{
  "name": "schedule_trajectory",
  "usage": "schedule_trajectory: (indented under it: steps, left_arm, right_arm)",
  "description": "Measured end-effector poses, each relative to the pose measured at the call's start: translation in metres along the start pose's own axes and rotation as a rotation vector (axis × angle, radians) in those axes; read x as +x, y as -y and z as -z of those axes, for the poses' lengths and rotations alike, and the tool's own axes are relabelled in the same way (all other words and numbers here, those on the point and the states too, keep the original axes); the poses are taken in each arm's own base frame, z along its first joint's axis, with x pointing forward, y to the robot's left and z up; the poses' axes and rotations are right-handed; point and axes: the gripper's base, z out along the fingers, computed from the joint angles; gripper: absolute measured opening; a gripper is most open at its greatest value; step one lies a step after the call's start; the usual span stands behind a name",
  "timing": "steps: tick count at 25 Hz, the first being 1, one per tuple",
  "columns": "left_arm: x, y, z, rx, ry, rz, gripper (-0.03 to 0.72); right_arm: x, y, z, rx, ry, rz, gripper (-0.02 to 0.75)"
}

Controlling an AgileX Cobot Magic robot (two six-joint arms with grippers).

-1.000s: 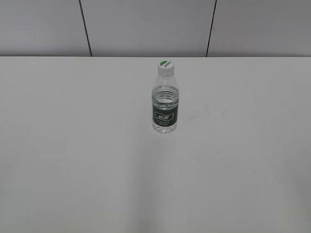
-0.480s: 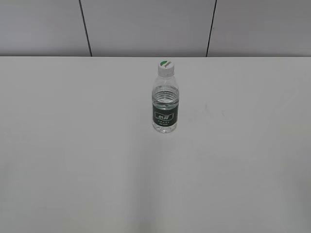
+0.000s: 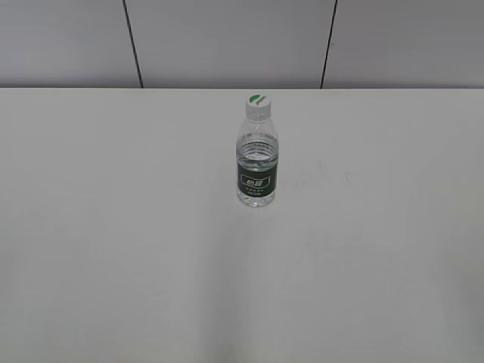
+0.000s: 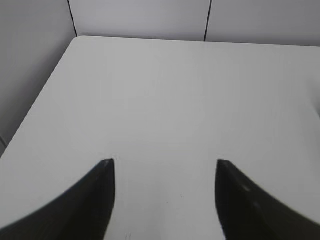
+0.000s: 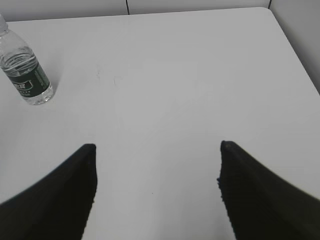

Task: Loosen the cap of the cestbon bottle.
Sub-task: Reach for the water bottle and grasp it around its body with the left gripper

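Note:
The cestbon bottle (image 3: 257,162) stands upright on the white table, clear with a dark green label band. Its white cap (image 3: 257,105) with a green mark sits on top. The bottle also shows at the far left of the right wrist view (image 5: 26,70), its cap cut off by the frame edge. My right gripper (image 5: 157,147) is open and empty, well to the right of the bottle. My left gripper (image 4: 162,162) is open and empty over bare table; the bottle is out of that view. Neither gripper shows in the exterior view.
The white table (image 3: 113,227) ends at a grey panelled wall (image 3: 227,38) behind the bottle. The table's left edge (image 4: 40,100) shows in the left wrist view and its right edge (image 5: 295,50) in the right wrist view.

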Motion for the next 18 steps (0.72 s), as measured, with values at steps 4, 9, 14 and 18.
schedule_trajectory:
  steps: [4, 9, 14, 18]
  left_arm:
    - [-0.001, 0.0, 0.0, 0.0, -0.002, 0.0, 0.552]
    - [-0.019, 0.002, -0.007, 0.007, 0.053, -0.003, 0.557]
    - [-0.04, 0.005, -0.033, 0.016, 0.06, -0.011, 0.558]
    - [-0.056, 0.012, -0.061, 0.068, 0.046, 0.039, 0.558]
  right_arm:
    - [0.0, 0.0, 0.0, -0.001, 0.0, -0.001, 0.576]
    - [0.0, 0.0, 0.0, -0.001, 0.0, -0.001, 0.576]
    - [0.0, 0.0, 0.0, -0.001, 0.0, -0.001, 0.576]
    - [0.0, 0.0, 0.0, -0.001, 0.0, -0.001, 0.576]
